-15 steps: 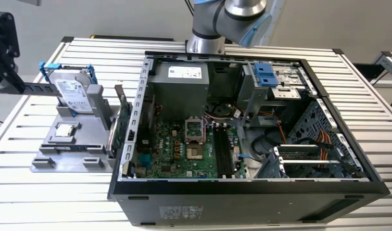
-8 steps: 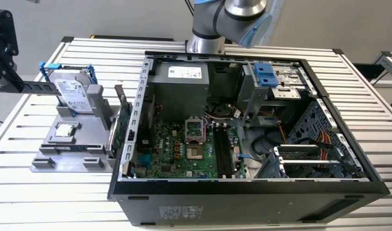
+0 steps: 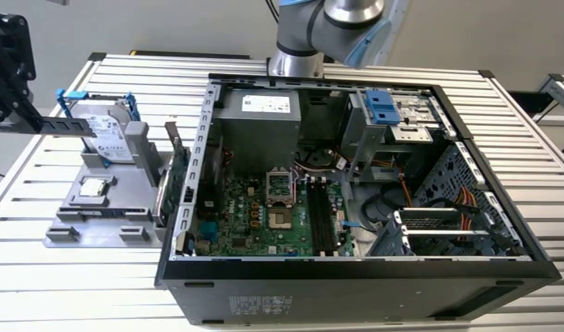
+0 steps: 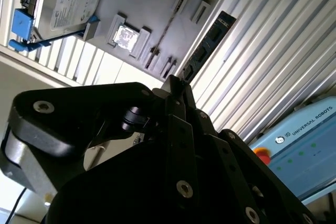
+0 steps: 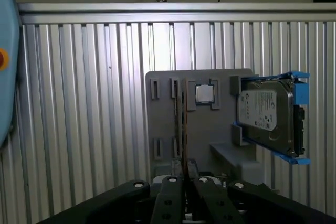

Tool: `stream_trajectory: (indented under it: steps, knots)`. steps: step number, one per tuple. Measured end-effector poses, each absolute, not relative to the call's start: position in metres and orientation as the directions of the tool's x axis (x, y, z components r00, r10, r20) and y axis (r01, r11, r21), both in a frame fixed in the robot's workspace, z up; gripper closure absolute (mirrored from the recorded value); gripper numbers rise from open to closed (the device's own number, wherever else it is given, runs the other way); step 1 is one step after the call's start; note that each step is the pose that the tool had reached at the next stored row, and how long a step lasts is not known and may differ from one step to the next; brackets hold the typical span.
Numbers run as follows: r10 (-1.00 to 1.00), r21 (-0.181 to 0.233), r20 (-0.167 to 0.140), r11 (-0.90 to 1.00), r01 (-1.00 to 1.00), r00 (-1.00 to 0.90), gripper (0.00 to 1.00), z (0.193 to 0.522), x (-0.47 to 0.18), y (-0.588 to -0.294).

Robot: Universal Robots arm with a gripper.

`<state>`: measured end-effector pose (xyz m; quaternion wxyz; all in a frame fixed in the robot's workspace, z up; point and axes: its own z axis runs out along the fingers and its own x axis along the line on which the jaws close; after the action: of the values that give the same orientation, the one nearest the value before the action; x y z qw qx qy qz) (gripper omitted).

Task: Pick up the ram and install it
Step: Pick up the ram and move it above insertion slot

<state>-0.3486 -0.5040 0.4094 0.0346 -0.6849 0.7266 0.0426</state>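
Note:
The ram is a thin dark green stick held in my gripper's fingertips, in the air above the grey holder tray. It shows edge-on as a thin line in the first wrist view; the second wrist view shows its face with the chips. My gripper hangs at the exterior view's far left, above and beside the tray. Its long perforated fingers lie together with the ram between them. The dark memory slots sit on the motherboard inside the case.
A silver hard drive in a blue bracket and a small square processor chip rest on the same tray. The arm's base stands behind the case. Cables and drive cages fill the case's right half. A slatted metal table carries everything.

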Motion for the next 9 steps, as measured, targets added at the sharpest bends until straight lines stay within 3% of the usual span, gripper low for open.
stream_trajectory:
  steps: [9]
  knots:
    - [-0.992, 0.014, -0.109, 0.058, -0.998, -0.059, 1.00, 0.409, -0.334, -0.504]
